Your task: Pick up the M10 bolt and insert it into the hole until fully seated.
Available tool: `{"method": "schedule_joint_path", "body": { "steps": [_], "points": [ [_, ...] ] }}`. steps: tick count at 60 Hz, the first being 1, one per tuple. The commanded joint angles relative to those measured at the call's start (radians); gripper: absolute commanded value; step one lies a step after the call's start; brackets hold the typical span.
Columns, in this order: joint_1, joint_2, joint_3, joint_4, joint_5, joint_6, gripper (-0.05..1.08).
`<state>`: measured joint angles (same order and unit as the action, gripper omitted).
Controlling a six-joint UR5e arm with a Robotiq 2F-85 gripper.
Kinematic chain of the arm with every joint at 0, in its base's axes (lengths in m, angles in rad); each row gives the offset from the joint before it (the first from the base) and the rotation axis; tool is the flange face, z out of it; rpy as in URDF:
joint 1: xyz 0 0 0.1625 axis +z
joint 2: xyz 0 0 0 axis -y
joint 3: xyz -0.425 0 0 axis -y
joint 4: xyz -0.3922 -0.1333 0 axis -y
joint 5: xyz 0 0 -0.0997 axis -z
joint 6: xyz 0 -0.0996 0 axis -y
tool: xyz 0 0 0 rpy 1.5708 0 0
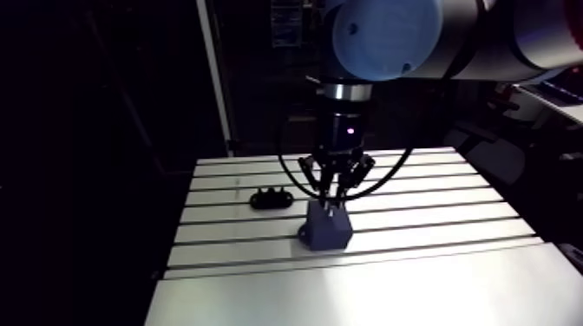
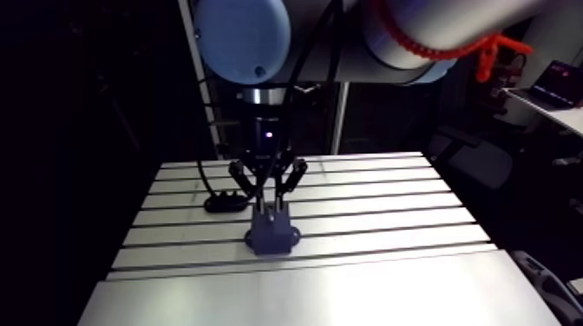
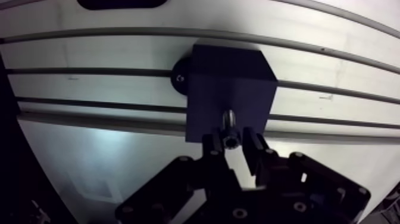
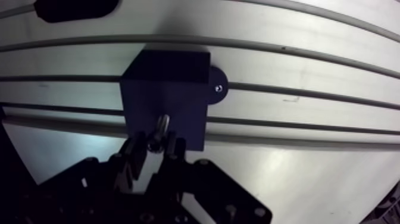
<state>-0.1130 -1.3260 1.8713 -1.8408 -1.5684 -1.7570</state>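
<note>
Directly over the dark block (image 3: 226,77), the gripper (image 3: 232,146) pinches the M10 bolt (image 3: 228,122) between its fingers (image 3: 255,148).

A: What lies on the bench (image 1: 434,192)?

B: One small black oblong piece (image 1: 271,199), rounded at both ends, with low bumps along its top.

A: Whereabouts?

B: Toward the far side, lying flat, its long side running along the slots (image 3: 89,71).

A: And the bench itself?

B: Pale aluminium, with the slots parallel across its width. The near part is a smooth plain strip (image 1: 347,295) that catches a bright sheen.

A: What is the black piece?

B: Too dark to tell.
</note>
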Motion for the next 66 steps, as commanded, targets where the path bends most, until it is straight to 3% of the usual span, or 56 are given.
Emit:
{"method": "schedule_joint_path", "body": {
  "steps": [1, 42, 51, 66],
  "points": [
    [-0.001, -0.006, 0.007, -0.009, 0.000, -0.009, 0.00],
    [-0.002, -0.016, 0.000, -0.022, 0.018, -0.007, 0.00],
    [-0.002, -0.045, -0.046, 0.005, 0.013, 0.001, 0.00],
    [-0.001, -0.087, -0.195, 0.173, 0.008, 0.001, 0.00]
  ]
}}
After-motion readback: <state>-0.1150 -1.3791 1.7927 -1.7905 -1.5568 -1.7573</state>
